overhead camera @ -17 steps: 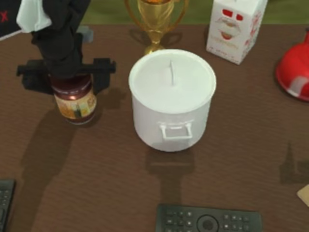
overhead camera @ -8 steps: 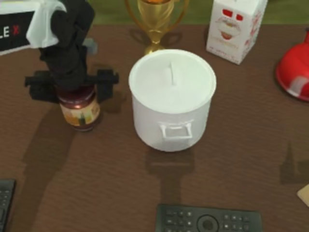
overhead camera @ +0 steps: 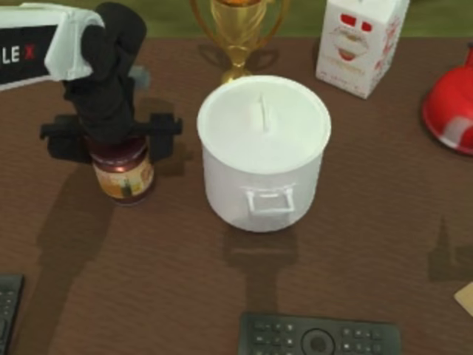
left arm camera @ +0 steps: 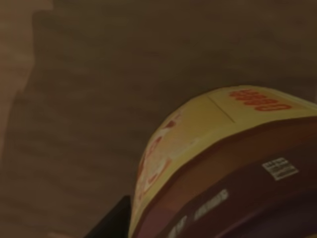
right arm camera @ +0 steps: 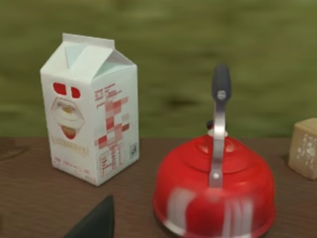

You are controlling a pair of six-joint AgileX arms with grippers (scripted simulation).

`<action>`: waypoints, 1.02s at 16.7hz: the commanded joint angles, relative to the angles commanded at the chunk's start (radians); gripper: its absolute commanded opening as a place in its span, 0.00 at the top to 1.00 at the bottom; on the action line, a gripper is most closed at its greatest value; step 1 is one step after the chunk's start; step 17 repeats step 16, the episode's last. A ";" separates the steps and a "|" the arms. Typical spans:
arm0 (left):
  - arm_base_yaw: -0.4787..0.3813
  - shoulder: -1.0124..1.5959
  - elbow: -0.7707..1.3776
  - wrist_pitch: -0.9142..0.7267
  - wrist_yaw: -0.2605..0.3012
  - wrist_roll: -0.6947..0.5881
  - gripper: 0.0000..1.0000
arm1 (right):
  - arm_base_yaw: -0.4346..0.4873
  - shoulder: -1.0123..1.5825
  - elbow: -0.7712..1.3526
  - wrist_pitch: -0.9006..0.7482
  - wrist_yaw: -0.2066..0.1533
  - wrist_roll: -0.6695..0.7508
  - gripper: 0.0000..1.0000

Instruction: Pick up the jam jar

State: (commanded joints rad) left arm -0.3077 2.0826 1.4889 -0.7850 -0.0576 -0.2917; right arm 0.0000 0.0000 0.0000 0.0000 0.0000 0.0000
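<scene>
One jam jar (overhead camera: 123, 176), yellow-orange label, red print unreadable; left gripper (overhead camera: 111, 137) clamped on its lid. Arm housing lettered "LE X". Right gripper: cannot tell.

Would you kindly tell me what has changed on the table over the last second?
The left end effector, closed around the top of the jam jar, has carried it slightly toward the top view's right and the table's near edge; whether it is clear of the table cannot be told. The white pot, trophy, milk carton, red kettle and remote stayed put.
</scene>
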 joint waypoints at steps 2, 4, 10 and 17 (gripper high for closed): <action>0.000 0.000 0.000 0.000 0.000 0.000 0.62 | 0.000 0.000 0.000 0.000 0.000 0.000 0.00; 0.000 0.000 0.000 0.000 0.000 0.000 0.47 | 0.000 0.000 0.000 0.000 0.000 0.000 0.00; 0.000 0.000 0.000 0.000 0.000 0.000 0.02 | 0.000 0.000 0.000 0.000 0.000 0.000 0.00; 0.000 0.000 0.000 0.000 0.000 0.000 0.00 | 0.000 0.000 0.000 0.000 0.000 0.000 0.00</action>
